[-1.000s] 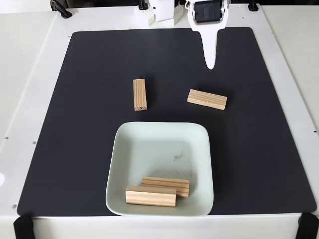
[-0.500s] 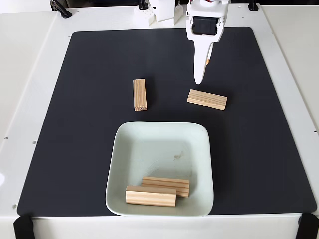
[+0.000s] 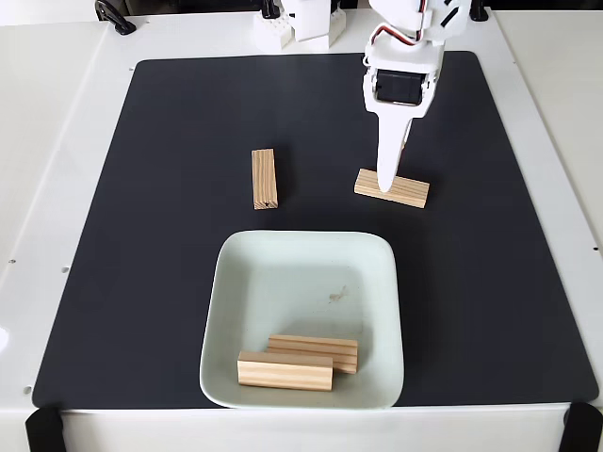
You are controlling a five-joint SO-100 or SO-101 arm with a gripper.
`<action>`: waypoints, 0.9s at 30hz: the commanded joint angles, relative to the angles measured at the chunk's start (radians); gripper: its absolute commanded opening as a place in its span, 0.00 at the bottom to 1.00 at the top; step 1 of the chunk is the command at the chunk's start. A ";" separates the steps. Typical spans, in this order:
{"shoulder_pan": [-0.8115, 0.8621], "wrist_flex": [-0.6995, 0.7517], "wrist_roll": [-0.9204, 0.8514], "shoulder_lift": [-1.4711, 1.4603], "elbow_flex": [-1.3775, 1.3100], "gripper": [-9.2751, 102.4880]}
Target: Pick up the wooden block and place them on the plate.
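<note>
gripper (image 3: pixel 386 185): white, tip over the right wooden block (image 3: pixel 392 188); its fingers are apart.
left wooden block (image 3: pixel 265 178): lying flat on black mat (image 3: pixel 170 235).
plate (image 3: pixel 236 282): holds two wooden blocks (image 3: pixel 313 352), (image 3: pixel 285 371).

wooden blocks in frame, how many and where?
4. Two lie in the plate near its front rim: and. Two lie on the black mat, and under the gripper.
</note>
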 commanded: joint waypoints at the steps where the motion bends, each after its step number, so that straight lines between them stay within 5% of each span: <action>1: 0.005 -0.003 0.006 -0.017 -0.060 0.40; 27: 0.028 -0.006 -0.058 -0.152 -0.121 0.40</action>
